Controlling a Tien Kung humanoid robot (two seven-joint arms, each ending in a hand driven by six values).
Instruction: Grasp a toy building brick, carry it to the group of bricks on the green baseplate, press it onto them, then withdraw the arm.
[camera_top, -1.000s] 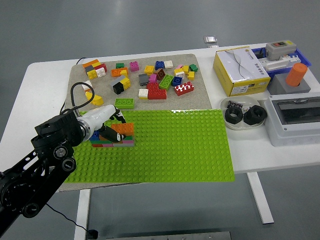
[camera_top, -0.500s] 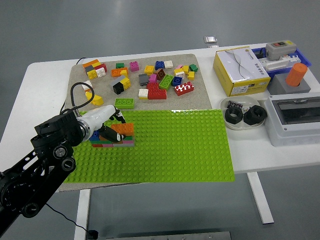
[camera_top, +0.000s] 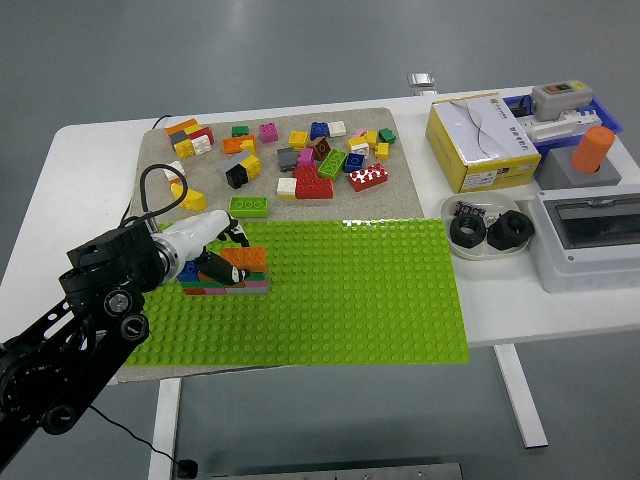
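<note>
The pressing step looks to be in hand. The left hand (camera_top: 215, 255) sits at the left end of the green baseplate (camera_top: 340, 300), its fingers (camera_top: 222, 268) curled down over the orange brick (camera_top: 246, 258), which rests on top of the group of bricks (camera_top: 226, 281) near the baseplate's left edge. The hand seems closed on that brick, though the fingertips are small and dark here, so whether they pinch it or merely bear on it is hard to say. Only 1 arm is in view; the right one is not seen.

Beyond the baseplate's far edge, loose bricks (camera_top: 300, 155) lie scattered on the grey mat (camera_top: 400, 195), with 1 green brick (camera_top: 249, 206) just past the baseplate's rim near the hand.

By my judgement the brick is already in place on the stack. The next move calls for a firm downward push until the studs seat, then loosening the fingers and drawing the arm back towards the baseplate's near-left corner without dragging the stack.
</note>
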